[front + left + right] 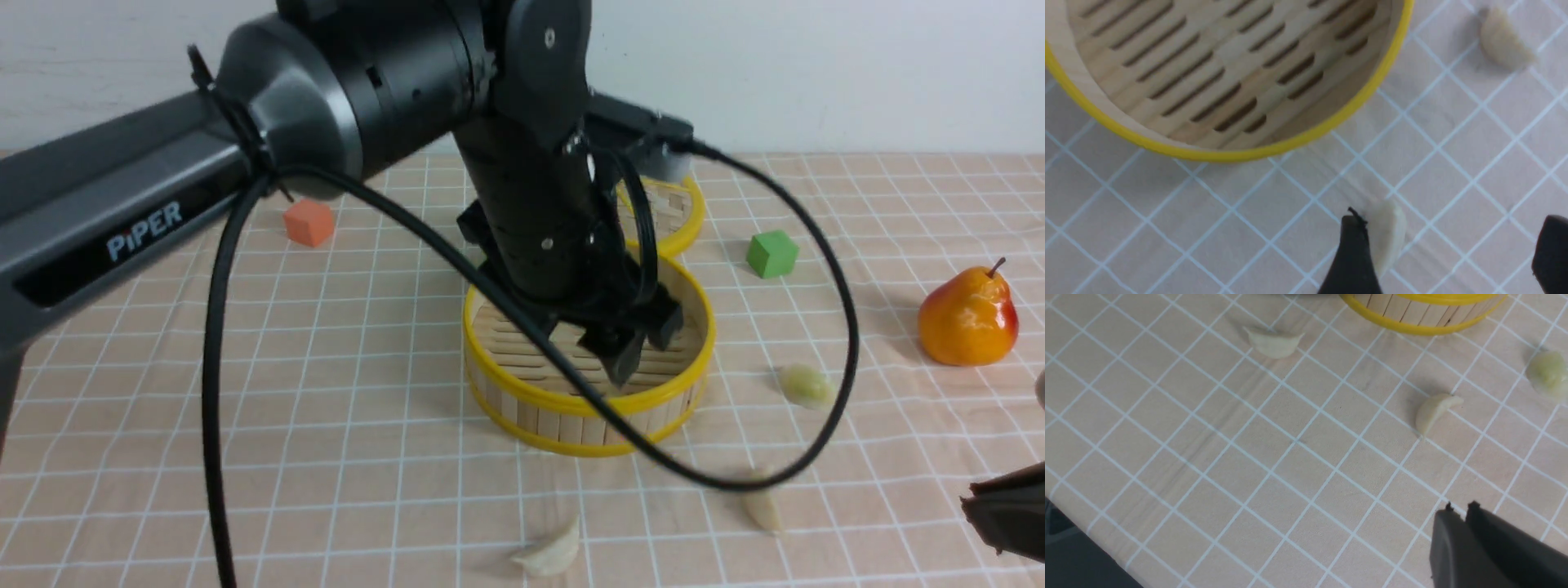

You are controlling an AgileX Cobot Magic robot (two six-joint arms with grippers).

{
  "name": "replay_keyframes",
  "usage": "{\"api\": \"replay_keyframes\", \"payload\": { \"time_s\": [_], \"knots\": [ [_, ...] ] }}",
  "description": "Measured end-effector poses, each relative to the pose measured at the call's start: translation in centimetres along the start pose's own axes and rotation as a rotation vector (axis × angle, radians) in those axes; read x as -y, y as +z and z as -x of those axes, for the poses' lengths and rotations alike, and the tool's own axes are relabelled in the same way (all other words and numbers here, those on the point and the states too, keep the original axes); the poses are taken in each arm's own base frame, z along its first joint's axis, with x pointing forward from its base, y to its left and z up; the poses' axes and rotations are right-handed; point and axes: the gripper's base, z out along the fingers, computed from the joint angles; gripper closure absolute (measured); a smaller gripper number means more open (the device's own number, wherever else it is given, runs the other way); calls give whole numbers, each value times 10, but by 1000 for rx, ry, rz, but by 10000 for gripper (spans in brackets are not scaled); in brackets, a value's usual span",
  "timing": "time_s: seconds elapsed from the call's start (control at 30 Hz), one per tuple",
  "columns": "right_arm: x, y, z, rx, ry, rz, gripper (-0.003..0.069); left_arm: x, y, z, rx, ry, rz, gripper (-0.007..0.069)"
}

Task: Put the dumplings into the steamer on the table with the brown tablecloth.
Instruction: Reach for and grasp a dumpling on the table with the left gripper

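The steamer [563, 402] stands mid-table on the brown tablecloth [326, 392]. What I see of its slatted floor [1208, 73] is bare. My left gripper [641, 343] hangs open over the steamer's near side, with nothing between its fingers. Three dumplings lie on the cloth in front: one greenish [807, 385], one cream [763, 508] and one near the front edge [551, 554]. In the left wrist view a dumpling [1387, 230] shows just beside one fingertip [1351, 253], ungripped. My right gripper [1457, 510] is shut and empty, high above the table at the near right [1004, 514].
Behind the steamer lies a flat lid with a yellow rim [682, 216]. An orange cube [309, 222] sits far left, a green cube [771, 253] right of the lid, and a pear [967, 314] at the far right. A black cable [841, 327] loops over the dumplings.
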Motion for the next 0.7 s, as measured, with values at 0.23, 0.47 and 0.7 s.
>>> {"api": "replay_keyframes", "payload": {
  "time_s": [0.23, 0.47, 0.7],
  "knots": [
    [1, 0, 0, -1, -3, -6, 596, 6, 61, -38, -168, 32, 0, 85],
    [1, 0, 0, -2, -3, -6, 588, 2, 119, -48, -252, 30, 6, 85],
    [1, 0, 0, -3, -3, -7, 582, 1, 135, -49, -257, 18, 13, 164]
  ]
}}
